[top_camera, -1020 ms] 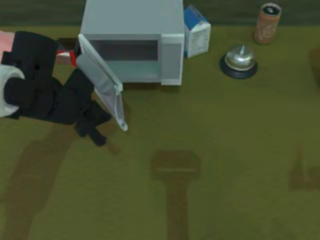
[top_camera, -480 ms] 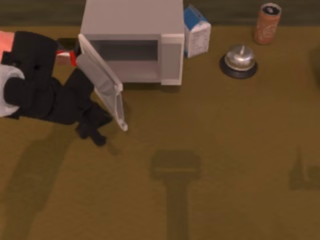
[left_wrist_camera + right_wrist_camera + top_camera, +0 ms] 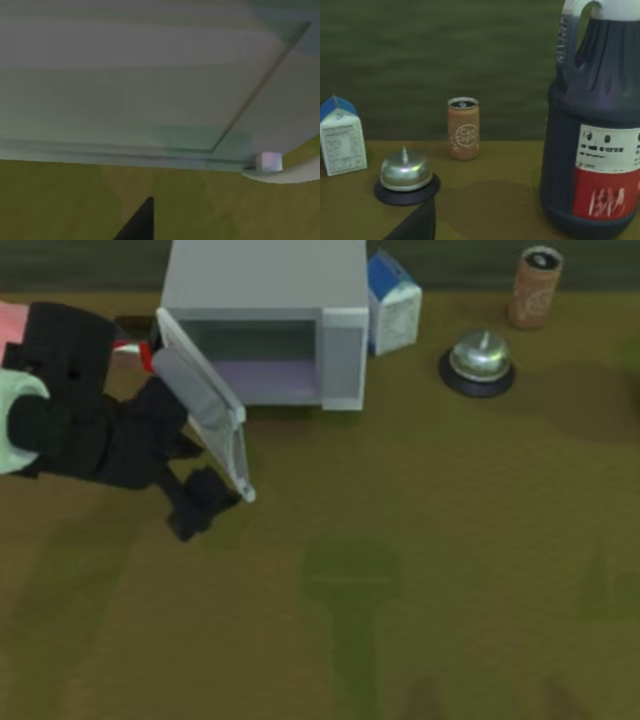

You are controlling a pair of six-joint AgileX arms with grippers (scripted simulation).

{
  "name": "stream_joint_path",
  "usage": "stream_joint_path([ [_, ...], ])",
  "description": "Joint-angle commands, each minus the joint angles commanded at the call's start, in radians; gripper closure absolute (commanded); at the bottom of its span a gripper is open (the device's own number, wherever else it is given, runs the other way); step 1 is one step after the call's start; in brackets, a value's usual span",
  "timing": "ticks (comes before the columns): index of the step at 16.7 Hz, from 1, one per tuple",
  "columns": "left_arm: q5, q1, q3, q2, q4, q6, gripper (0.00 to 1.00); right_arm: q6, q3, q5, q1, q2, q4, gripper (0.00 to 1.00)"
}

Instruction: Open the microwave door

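The microwave [image 3: 265, 315] sits at about eleven o'clock on the table, and its door [image 3: 200, 400] already swings well out toward seven o'clock, baring the cavity. The left gripper [image 3: 200, 502] hangs just beside the door's free edge; whether its fingers are spread cannot be told. Little opening seems left.

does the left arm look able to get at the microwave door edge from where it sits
Probably yes: the left gripper sits right beside the free edge of the flat white windowed microwave door, already swung open, with nothing between them.
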Motion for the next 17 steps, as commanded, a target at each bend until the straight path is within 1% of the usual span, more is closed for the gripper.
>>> stream_joint_path([
  [10, -0.002, -0.003, -0.004, -0.017, -0.013, -0.002, 0.0, 0.0, 0.0, 0.0, 0.0, 0.0, 0.0, 0.0],
  [17, -0.023, -0.021, -0.051, -0.244, -0.176, -0.038, 0.0, 0.0, 0.0, 0.0, 0.0, 0.0, 0.0, 0.0],
])
